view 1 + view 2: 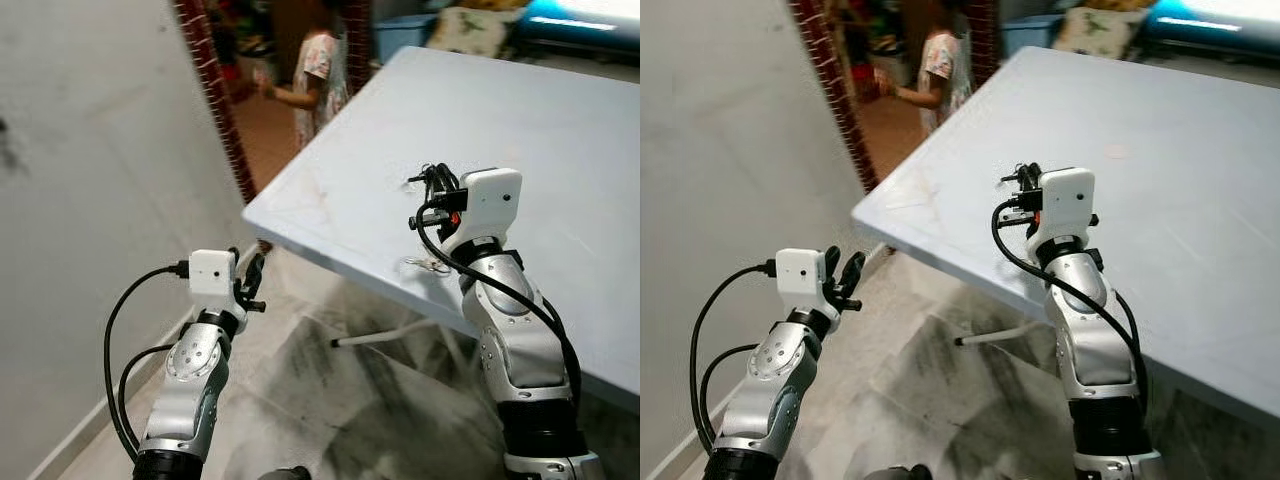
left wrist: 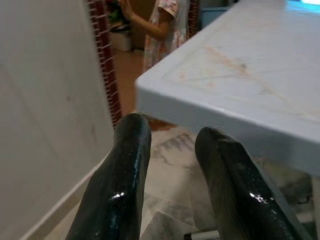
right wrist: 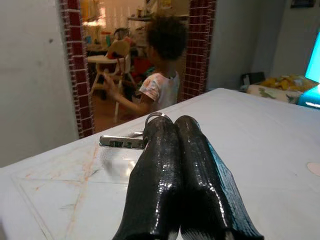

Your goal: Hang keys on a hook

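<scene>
The keys (image 3: 124, 142), a flat silvery metal blade on a thin wire ring, are pinched at the tip of the right gripper (image 3: 170, 122), whose glossy black jaws are clenched on them above the bench (image 1: 560, 150). The bench is a smooth pale blue-white slab with faint rusty scuffs near its corner. The left gripper (image 2: 172, 135) hangs beside that corner, its rounded jaws parted and holding nothing. Beyond, a brick-edged doorway (image 1: 215, 100) frames a person (image 1: 318, 70) in a patterned top. The floor (image 1: 330, 400) is streaked marble tile.
</scene>
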Tool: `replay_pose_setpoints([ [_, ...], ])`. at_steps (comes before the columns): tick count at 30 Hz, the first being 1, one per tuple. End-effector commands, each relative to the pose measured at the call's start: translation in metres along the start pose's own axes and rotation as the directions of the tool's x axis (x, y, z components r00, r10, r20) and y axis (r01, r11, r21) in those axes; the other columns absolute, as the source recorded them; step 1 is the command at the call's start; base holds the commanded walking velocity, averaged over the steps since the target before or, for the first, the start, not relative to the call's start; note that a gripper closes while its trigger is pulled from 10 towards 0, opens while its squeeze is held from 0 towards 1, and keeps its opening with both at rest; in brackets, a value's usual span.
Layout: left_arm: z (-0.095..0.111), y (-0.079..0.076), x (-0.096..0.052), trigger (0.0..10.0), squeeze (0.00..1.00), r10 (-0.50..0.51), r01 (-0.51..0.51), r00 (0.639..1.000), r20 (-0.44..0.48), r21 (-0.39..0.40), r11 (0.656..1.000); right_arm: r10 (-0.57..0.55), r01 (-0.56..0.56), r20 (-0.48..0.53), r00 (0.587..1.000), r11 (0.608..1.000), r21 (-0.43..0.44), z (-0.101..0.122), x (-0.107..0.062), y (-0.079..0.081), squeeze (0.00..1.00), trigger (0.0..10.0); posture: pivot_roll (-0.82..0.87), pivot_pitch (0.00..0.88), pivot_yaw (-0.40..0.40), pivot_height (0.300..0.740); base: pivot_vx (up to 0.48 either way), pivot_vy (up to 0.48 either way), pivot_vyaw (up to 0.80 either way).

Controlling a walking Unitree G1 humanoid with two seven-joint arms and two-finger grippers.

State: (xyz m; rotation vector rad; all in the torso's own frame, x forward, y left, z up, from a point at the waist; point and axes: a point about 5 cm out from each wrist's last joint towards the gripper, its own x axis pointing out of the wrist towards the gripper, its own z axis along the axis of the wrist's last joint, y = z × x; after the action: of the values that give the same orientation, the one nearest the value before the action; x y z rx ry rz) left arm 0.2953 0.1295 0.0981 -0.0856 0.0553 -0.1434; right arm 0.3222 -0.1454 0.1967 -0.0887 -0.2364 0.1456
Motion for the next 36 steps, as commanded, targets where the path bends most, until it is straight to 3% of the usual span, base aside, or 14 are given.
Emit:
replay_pose_setpoints([
  [1,0.0,0.002,0.002,10.0,0.0,0.02,-0.02,1.0,0.001,0.005,1.0,0.031,-0.031,0.023,0.999,0.999,0.007,0.007,0.0,0.013,0.0,10.0,-0.08,0.063,0.116,0.74,0.0,0.0,0.8],
  [8,0.001,-0.001,0.006,10.0,0.0,0.01,-0.01,1.0,0.011,-0.003,1.0,0.036,-0.036,0.02,0.999,0.999,0.009,0.006,0.0,0.015,0.0,10.0,-0.08,0.06,0.119,0.74,0.0,0.0,0.8],
  [17,-0.002,0.006,0.007,10.0,0.0,0.064,-0.065,0.998,-0.019,-0.05,0.997,0.037,-0.037,-0.003,0.999,0.999,0.017,0.001,-0.003,0.018,0.0,10.0,-0.09,0.068,0.123,0.74,0.0,0.0,0.8],
  [29,-0.004,0.006,0.005,10.0,0.0,0.087,-0.087,0.996,-0.008,-0.021,0.996,0.065,-0.065,-0.007,0.998,0.998,0.021,0.001,-0.003,0.022,0.0,10.0,-0.08,0.071,0.11,0.74,0.0,0.0,0.8],
  [36,-0.002,0.006,0.007,10.0,0.0,0.135,-0.134,0.991,0.015,-0.041,0.99,0.103,-0.102,-0.022,0.994,0.994,0.027,0.0,-0.002,0.025,0.0,10.0,-0.09,0.064,0.038,0.74,0.0,0.0,0.0],
])
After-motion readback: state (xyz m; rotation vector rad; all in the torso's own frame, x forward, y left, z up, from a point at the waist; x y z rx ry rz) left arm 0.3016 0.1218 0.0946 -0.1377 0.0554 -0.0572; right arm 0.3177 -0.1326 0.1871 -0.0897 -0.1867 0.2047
